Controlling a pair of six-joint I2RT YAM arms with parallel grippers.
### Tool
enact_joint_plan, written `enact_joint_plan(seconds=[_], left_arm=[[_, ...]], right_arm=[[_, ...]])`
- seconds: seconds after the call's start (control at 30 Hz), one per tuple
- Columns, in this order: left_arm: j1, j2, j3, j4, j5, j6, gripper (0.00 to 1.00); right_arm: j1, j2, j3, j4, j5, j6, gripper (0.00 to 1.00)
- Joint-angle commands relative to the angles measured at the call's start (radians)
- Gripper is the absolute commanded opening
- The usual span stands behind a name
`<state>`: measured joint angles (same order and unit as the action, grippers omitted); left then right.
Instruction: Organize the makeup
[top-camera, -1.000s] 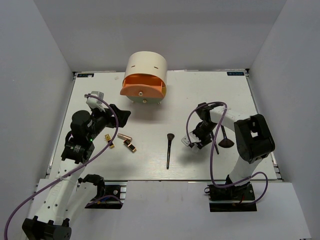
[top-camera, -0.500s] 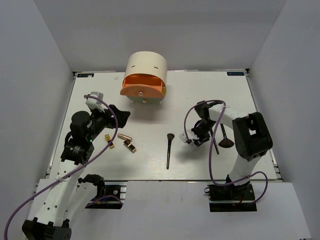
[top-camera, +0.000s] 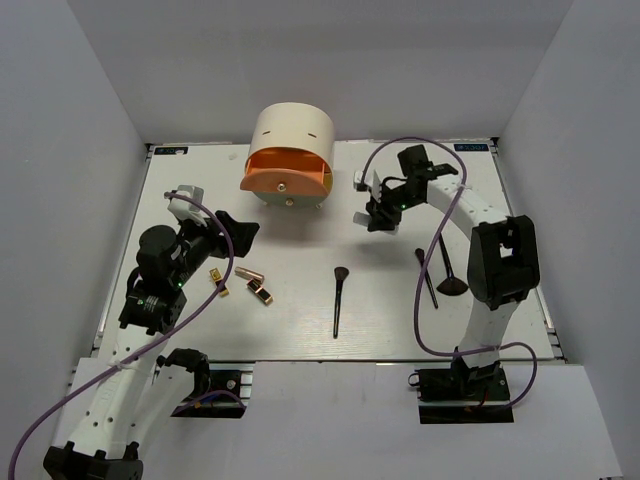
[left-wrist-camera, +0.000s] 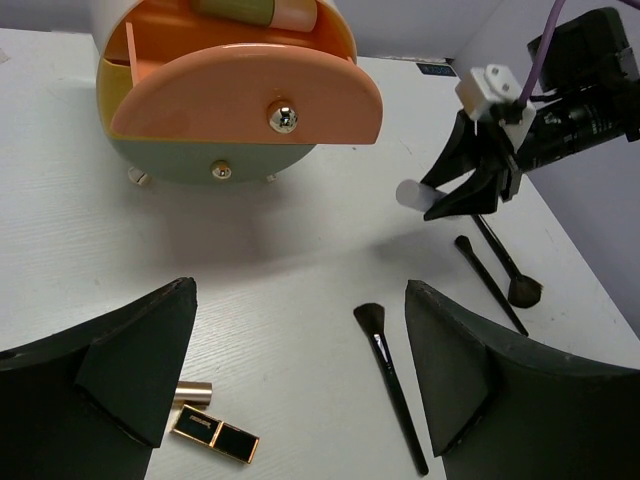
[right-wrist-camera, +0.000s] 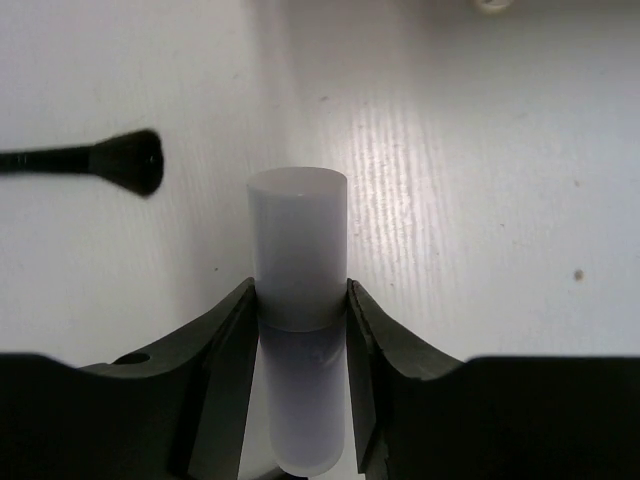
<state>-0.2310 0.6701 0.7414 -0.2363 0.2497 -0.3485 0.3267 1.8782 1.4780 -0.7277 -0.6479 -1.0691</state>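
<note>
Cream box (top-camera: 290, 125) with cosmetics (left-wrist-camera: 238, 10) inside, right hand (right-wrist-camera: 298, 292) gripping white tube (right-wrist-camera: 296, 235), left hand (left-wrist-camera: 300, 305) wide

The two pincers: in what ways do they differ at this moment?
The left pincer stands wide open and empty; the right pincer is closed on a white tube. The left pincer is by the lipsticks; the right pincer by the round box. Both are black.

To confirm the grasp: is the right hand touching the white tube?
Touching. The right wrist view shows the right hand pressing the white tube from both sides.
</note>
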Motion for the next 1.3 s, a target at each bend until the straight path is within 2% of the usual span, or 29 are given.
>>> enact_joint_plan(seconds=[0.0, 0.2, 0.47, 0.57, 0.6, 0.7, 0.83, 1.03, 1.27], left_arm=[[0.004, -0.01, 0.0, -0.003, -0.006, 0.002, 0.95], [0.004, -0.009, -0.002, 0.011, 0.0, 0.002, 0.95], [0.004, 0.013, 0.006, 0.04, 0.016, 0.005, 0.95], [0.004, 0.013, 0.01, 0.037, 0.017, 0.006, 0.95], [0.004, 0.013, 0.015, 0.035, 0.017, 0.006, 0.95], [0.004, 0.005, 0.019, 0.026, 0.013, 0.009, 0.95], [0.004, -0.007, 0.021, 0.017, 0.006, 0.006, 0.95], [0.004, -0.007, 0.027, 0.012, 0.003, 0.009, 0.95], [0.004, -0.003, 0.029, 0.011, 0.011, 0.014, 0.95]], right_arm=[[-0.018, -0.08, 0.054, 0.16, -0.059, 0.263, 0.0], [-0.032, -0.152, 0.151, 0.325, -0.076, 0.484, 0.0], [-0.025, -0.14, 0.292, 0.605, -0.079, 0.745, 0.0], [-0.011, -0.059, 0.43, 0.627, -0.087, 0.827, 0.0], [-0.005, 0.0, 0.544, 0.59, -0.085, 0.849, 0.0], [0.017, 0.09, 0.712, 0.554, -0.079, 0.86, 0.0], [0.063, 0.122, 0.774, 0.495, -0.076, 0.787, 0.0], [0.141, 0.128, 0.775, 0.37, -0.047, 0.68, 0.0], [0.179, 0.13, 0.737, 0.355, -0.036, 0.641, 0.0]])
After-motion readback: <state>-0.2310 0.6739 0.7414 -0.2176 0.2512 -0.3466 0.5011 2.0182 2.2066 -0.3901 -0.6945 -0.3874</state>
